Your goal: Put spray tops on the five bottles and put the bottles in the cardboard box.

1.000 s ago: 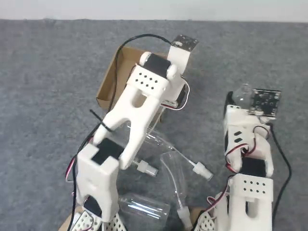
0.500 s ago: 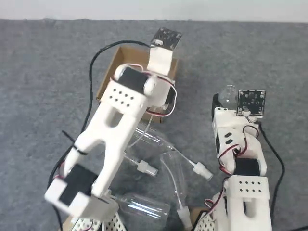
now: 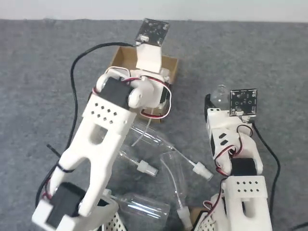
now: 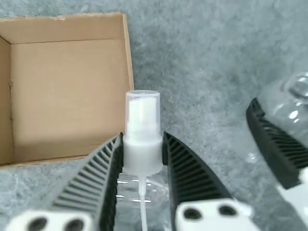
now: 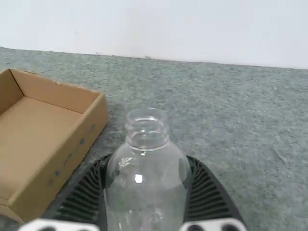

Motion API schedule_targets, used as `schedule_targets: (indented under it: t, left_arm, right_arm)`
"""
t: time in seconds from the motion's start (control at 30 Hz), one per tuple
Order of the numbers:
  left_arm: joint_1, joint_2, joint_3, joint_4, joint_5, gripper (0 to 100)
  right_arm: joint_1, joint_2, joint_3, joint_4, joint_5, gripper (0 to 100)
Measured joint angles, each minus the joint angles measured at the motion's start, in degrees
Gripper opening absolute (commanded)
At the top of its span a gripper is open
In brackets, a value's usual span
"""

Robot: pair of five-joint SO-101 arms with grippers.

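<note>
My left gripper [image 4: 142,140] is shut on the white collar of a spray top [image 4: 142,115] that sits on no bottle, dip tube hanging free. It hangs just beside the open cardboard box [image 4: 67,82]. My right gripper [image 5: 147,168] is shut on a clear bottle [image 5: 147,132] with an open neck and no top, held upright to the right of the box [image 5: 48,130]. From above, this bottle [image 3: 220,93] rises in front of the right arm's wrist, and the left arm [image 3: 108,125] stretches over the box [image 3: 120,57].
Between the arms on the grey carpet lie several clear bottles [image 3: 144,207] and loose spray tops with tubes [image 3: 202,171], [image 3: 147,168], [image 3: 184,214]. The box floor [image 4: 57,101] is bare. One black finger of the right gripper [image 4: 274,144] shows near the open bottle.
The left arm has swung leftward and stretched farther over the box. The right arm has shifted a little to the left with its bottle.
</note>
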Motion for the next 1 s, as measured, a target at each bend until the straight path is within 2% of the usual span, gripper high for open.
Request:
schedule_targets:
  t: [0.43,0.6,1.0]
  left_arm:
    - [-1.32,-10.29,5.71,-0.09,5.89,1]
    - [-6.15,-16.35,12.04,-6.07,9.41,1]
    - [-7.3,-28.57,24.44,-16.97,15.91,1]
  right_arm:
    - [-2.29,0.0,0.0,0.0,0.0,0.7]
    - [-2.46,0.0,0.0,0.0,0.0,0.7]
    - [-4.57,0.0,0.0,0.0,0.0,0.7]
